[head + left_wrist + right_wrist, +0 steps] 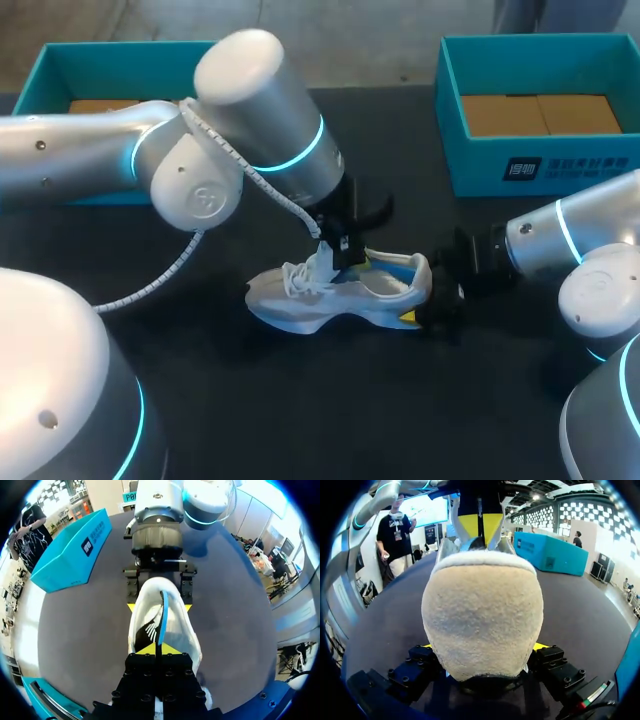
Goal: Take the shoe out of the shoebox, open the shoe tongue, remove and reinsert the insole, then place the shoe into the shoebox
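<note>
Lying mid-tabletop (300, 400), the white shoe (330, 300) was clamped at its heel by the right end effector (483, 646); a thin blue strip (162, 615) inside was pinched by the left end effector (156, 648).

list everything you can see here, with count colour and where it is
shoe: 1, white, upright mid-table
insole: 1, blue, on edge inside the shoe
shoebox halves: 2, teal, back left and back right
cardboard: brown, inside both halves
table: 1, black
left hand: yellow tips, shut on the insole over the shoe's opening
right hand: yellow tips, shut on the shoe's heel
</note>
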Available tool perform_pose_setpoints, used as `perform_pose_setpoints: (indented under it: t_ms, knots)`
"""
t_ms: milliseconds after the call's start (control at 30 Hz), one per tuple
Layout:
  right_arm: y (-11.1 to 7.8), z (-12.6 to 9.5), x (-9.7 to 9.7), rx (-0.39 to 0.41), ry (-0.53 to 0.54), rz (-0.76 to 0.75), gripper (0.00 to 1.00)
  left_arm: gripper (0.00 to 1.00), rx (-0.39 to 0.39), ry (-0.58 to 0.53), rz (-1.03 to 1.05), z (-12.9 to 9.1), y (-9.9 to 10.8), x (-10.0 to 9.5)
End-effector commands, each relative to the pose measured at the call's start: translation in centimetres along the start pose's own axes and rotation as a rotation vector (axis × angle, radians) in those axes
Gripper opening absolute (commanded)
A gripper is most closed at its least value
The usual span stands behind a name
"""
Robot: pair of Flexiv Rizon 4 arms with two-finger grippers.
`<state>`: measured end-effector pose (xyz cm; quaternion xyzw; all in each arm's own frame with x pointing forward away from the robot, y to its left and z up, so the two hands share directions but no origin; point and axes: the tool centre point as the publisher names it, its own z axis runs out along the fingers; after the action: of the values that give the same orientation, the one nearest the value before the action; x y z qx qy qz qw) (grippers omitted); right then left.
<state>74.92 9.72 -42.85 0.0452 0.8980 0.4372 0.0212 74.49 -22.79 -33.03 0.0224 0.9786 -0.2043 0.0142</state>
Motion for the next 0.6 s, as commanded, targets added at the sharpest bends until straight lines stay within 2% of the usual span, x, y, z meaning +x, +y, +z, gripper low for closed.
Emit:
perform_pose_setpoints:
  t_ms: [33,300,600]
  knots:
    - [-0.1,0.5,0.1,0.005,-0.001,0.0,0.0,0.0,0.03,-0.019,-0.001,-1.4,0.3,0.7]
    - [-0.1,0.5,0.1,0.005,-0.001,0.0,0.0,0.0,0.068,-0.053,-0.011,-2.7,0.3,1.0]
    - [-0.1,0.5,0.1,0.005,-0.001,0.0,0.0,0.0,0.097,-0.071,0.006,-3.4,-0.9,1.5]
